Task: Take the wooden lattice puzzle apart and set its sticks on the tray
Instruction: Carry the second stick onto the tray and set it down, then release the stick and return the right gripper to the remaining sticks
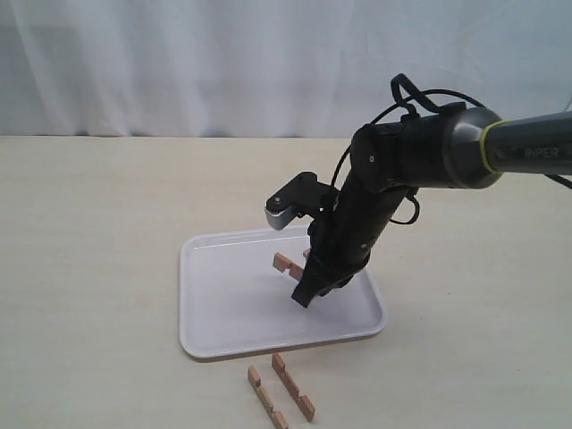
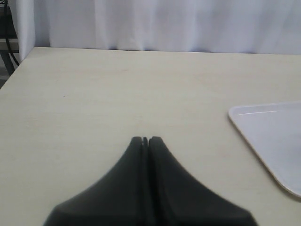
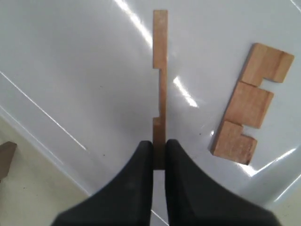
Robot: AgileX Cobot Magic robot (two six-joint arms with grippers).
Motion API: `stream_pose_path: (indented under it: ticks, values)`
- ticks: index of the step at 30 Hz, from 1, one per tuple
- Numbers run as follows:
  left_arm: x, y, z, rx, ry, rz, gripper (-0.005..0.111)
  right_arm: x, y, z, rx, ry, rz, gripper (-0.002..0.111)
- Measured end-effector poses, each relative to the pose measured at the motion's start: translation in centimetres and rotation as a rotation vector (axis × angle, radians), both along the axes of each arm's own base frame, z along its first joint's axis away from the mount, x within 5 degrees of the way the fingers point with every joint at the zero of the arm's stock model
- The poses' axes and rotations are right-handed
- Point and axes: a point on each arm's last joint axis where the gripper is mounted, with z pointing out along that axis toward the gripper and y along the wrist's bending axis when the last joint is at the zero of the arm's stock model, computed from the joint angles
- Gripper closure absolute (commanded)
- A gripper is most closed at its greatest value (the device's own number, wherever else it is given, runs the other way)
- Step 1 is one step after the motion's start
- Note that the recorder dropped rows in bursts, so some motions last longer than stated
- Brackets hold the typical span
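Observation:
No assembled lattice puzzle shows; only separate sticks are in view. My right gripper (image 1: 304, 298) (image 3: 159, 146) hangs over the white tray (image 1: 232, 304) (image 3: 70, 61), shut on one end of a notched stick (image 3: 160, 70) that points away from the fingers, edge-on. A second stick (image 1: 288, 264) (image 3: 251, 103) lies flat on the tray beside it. Two more sticks (image 1: 292, 386) (image 1: 267, 398) lie side by side on the table just in front of the tray. My left gripper (image 2: 145, 139) is shut on nothing above bare table; the exterior view does not show it.
The tray's corner (image 2: 273, 136) lies off to one side in the left wrist view. A white curtain (image 1: 179, 63) backs the table. A brown piece (image 3: 5, 157) shows on the table just past the tray's rim in the right wrist view.

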Motion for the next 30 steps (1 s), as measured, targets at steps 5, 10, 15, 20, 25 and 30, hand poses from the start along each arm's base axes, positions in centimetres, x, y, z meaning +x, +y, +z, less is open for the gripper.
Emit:
stream_pose_path:
  ticks: [5, 10, 15, 20, 25, 30]
  values:
    - [0.0, 0.0, 0.0, 0.000, 0.000, 0.000, 0.107, 0.0, -0.2, -0.1, 0.005, 0.012, -0.043, 0.103]
    - [0.0, 0.0, 0.0, 0.000, 0.000, 0.000, 0.107, 0.3, -0.9, -0.1, 0.008, 0.018, -0.083, 0.085]
    - [0.0, 0.0, 0.0, 0.000, 0.000, 0.000, 0.107, 0.5, -1.4, -0.1, 0.002, 0.011, -0.110, 0.062]
    - [0.0, 0.0, 0.0, 0.000, 0.000, 0.000, 0.107, 0.6, -1.5, 1.1, 0.011, -0.034, -0.127, 0.057]
    - [0.0, 0.0, 0.0, 0.000, 0.000, 0.000, 0.107, 0.2, -1.6, 3.6, 0.031, -0.079, -0.132, 0.057]
    - [0.0, 0.0, 0.0, 0.000, 0.000, 0.000, 0.107, -1.6, -1.9, 5.2, 0.013, 0.017, -0.153, 0.057]
